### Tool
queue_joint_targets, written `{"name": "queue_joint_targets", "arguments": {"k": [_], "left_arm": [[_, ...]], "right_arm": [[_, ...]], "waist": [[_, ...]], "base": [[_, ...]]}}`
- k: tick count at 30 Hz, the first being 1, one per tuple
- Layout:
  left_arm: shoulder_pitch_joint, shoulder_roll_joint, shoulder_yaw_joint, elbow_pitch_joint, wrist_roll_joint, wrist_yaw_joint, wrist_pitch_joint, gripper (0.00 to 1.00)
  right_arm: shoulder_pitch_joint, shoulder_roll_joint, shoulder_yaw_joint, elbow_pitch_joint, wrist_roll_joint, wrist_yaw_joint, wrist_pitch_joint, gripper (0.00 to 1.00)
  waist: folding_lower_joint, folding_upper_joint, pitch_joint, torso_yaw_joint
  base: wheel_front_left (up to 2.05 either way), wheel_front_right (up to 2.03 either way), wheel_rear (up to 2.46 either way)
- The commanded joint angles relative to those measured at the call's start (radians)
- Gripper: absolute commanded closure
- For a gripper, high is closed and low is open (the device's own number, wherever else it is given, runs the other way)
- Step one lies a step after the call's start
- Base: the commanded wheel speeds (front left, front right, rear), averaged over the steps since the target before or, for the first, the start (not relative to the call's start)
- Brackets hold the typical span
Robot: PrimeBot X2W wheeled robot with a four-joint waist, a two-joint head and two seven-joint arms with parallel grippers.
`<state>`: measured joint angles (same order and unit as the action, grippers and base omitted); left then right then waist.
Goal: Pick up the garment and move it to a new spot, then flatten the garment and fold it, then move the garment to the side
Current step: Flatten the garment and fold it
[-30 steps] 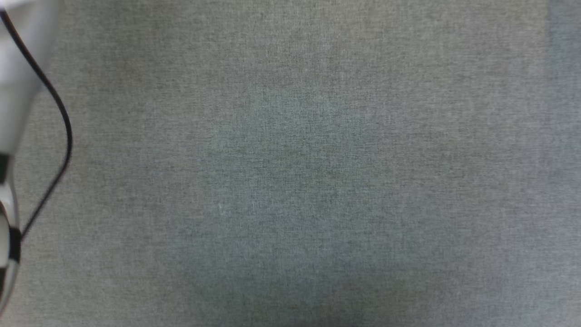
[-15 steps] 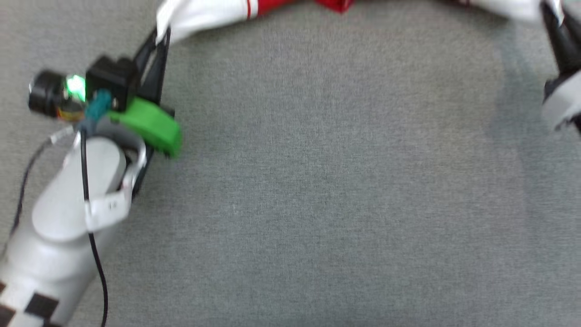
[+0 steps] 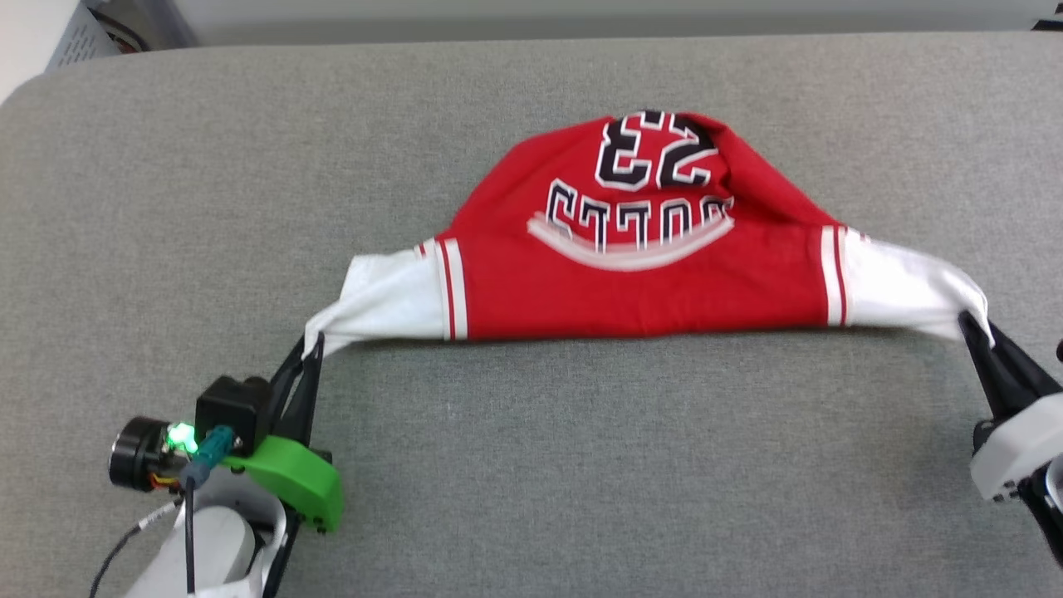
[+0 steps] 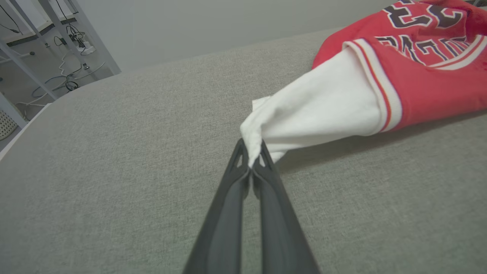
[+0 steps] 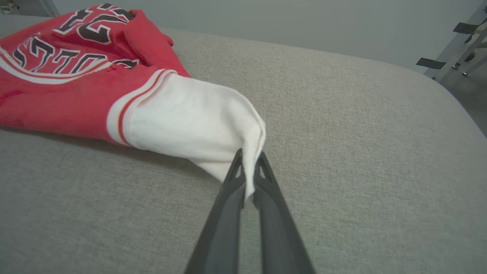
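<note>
The garment (image 3: 631, 249), a red jersey with white sleeves and a black "BULLS 23" print, is stretched across the grey surface, its print upside down in the head view. My left gripper (image 3: 311, 349) is shut on the tip of the left white sleeve (image 4: 323, 110). My right gripper (image 3: 976, 328) is shut on the tip of the right white sleeve (image 5: 190, 121). Both sleeves are pulled taut and lifted slightly off the surface, while the red body (image 5: 57, 87) sags back and rests on it. In the left wrist view my left gripper (image 4: 251, 160) pinches the cloth; in the right wrist view my right gripper (image 5: 249, 171) does the same.
The grey fabric-covered surface (image 3: 581, 465) stretches wide in front of the garment. Its rounded far edge (image 3: 100, 62) lies at the top left. Beyond it stand metal frame legs with cables (image 4: 57, 49) and a pale wall.
The head camera has tilted up, from bare grey surface to the whole garment and both grippers. Both grippers stay shut on the sleeves.
</note>
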<state>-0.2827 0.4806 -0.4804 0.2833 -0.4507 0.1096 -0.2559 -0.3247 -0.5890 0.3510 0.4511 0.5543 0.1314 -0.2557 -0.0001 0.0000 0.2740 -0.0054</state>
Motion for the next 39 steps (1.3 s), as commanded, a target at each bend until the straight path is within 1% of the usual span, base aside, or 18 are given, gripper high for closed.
{"name": "queue_joint_targets", "arguments": {"k": [1, 5, 8, 12, 19, 24, 28, 34, 39], "left_arm": [[0.044, -0.012, 0.017, -0.009, 0.010, -0.004, -0.006, 1.00], [0.150, -0.032, 0.051, -0.038, 0.025, -0.007, -0.006, 1.00], [0.221, -0.045, 0.085, -0.069, 0.035, -0.003, -0.006, 1.00], [0.293, -0.056, 0.101, -0.100, 0.061, -0.009, -0.006, 1.00], [0.323, -0.081, 0.120, -0.120, 0.091, -0.028, -0.006, 1.00], [0.288, -0.097, 0.133, -0.133, 0.123, -0.043, -0.006, 1.00], [0.227, -0.115, 0.154, -0.160, 0.150, -0.052, -0.006, 1.00], [0.078, -0.122, 0.160, -0.191, 0.194, -0.090, -0.006, 1.00], [-0.083, -0.130, 0.173, -0.202, 0.213, -0.119, -0.006, 1.00]], "right_arm": [[0.047, 0.012, -0.032, -0.012, -0.008, -0.001, -0.006, 1.00], [0.178, 0.037, -0.122, -0.060, -0.037, -0.001, -0.006, 1.00], [0.273, 0.070, -0.197, -0.116, -0.065, -0.001, -0.006, 1.00], [0.378, 0.117, -0.274, -0.197, -0.111, -0.001, 0.002, 1.00], [0.453, 0.183, -0.359, -0.344, -0.182, -0.001, 0.052, 1.00], [0.451, 0.204, -0.395, -0.432, -0.204, -0.001, 0.076, 1.00], [0.421, 0.199, -0.419, -0.504, -0.208, -0.001, 0.100, 1.00], [0.316, 0.167, -0.442, -0.580, -0.192, -0.001, 0.132, 1.00], [0.205, 0.123, -0.447, -0.615, -0.173, -0.001, 0.152, 1.00]], "waist": [[0.0001, 0.0000, -0.073, 0.012], [0.0001, 0.0000, -0.112, 0.016], [0.0001, 0.0000, -0.138, 0.017], [0.0001, 0.0000, -0.160, 0.021], [0.0001, 0.0000, -0.177, 0.025], [0.0001, 0.0000, -0.184, 0.029], [0.0001, 0.0000, -0.180, 0.029], [0.0001, 0.0000, -0.141, 0.028], [0.0001, 0.0000, -0.095, 0.024]], "base": [[0.00, 0.00, 0.00], [0.00, 0.00, 0.00], [0.00, 0.00, 0.00], [0.00, 0.00, 0.00], [0.00, 0.00, 0.00], [0.00, 0.00, 0.00], [0.00, 0.00, 0.00], [0.00, 0.00, 0.00], [0.00, 0.00, 0.00]]}}
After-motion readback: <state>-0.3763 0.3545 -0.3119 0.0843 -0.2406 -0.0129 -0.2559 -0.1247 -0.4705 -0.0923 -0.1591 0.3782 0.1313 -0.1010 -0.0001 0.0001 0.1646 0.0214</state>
